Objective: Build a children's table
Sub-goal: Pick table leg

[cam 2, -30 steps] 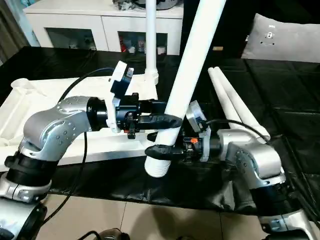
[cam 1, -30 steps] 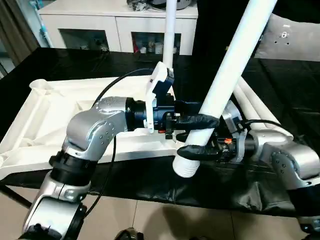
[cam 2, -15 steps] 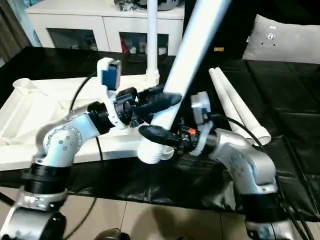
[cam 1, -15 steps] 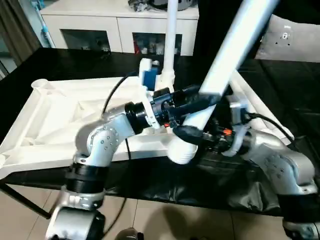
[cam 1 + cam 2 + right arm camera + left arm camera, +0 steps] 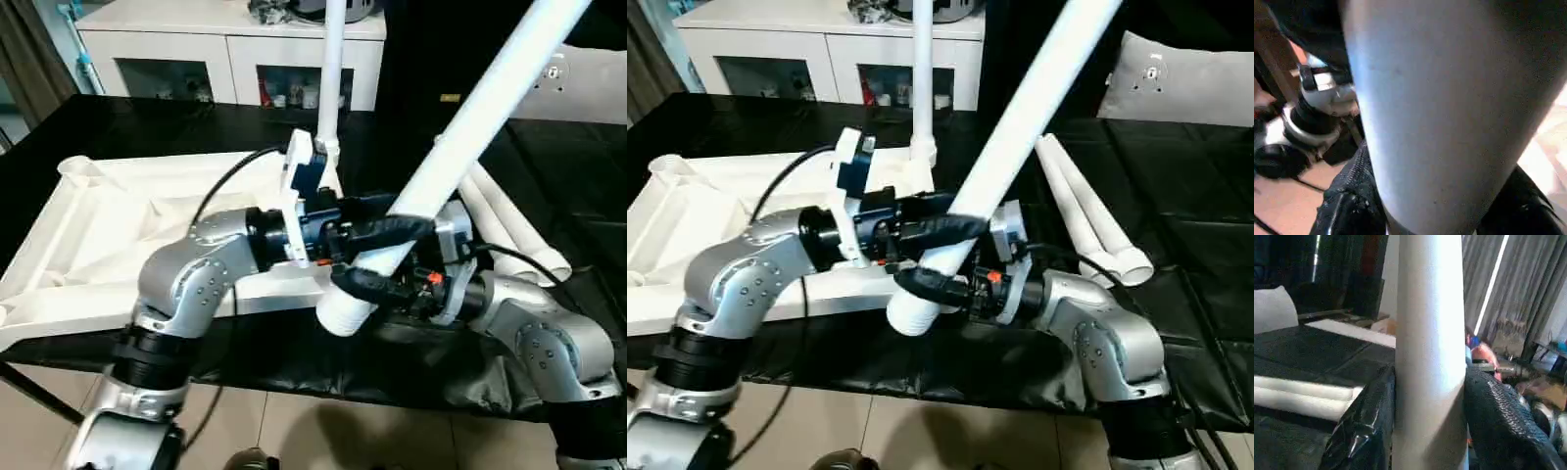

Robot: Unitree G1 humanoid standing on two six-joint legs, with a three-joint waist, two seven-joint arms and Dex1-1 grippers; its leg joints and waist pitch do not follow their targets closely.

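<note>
Left eye view, from left to right: the white table top lies upside down on the black work surface, ribs up, with one leg already standing in its far corner socket. In front of it the left gripper and, just below it, the right gripper both clamp the same long white leg near its thick ribbed end. That leg is tilted, thick end low near the table top's near edge, thin end rising off to the right. Two spare legs lie side by side on the surface at the right, and a cushion sits behind them.

The step in hand looks like fitting a second leg. The next move calls for swinging this leg upright and steering its thick end over an open corner socket, then pressing it in. Which socket is meant I cannot tell, since the arms hide the near corner.
</note>
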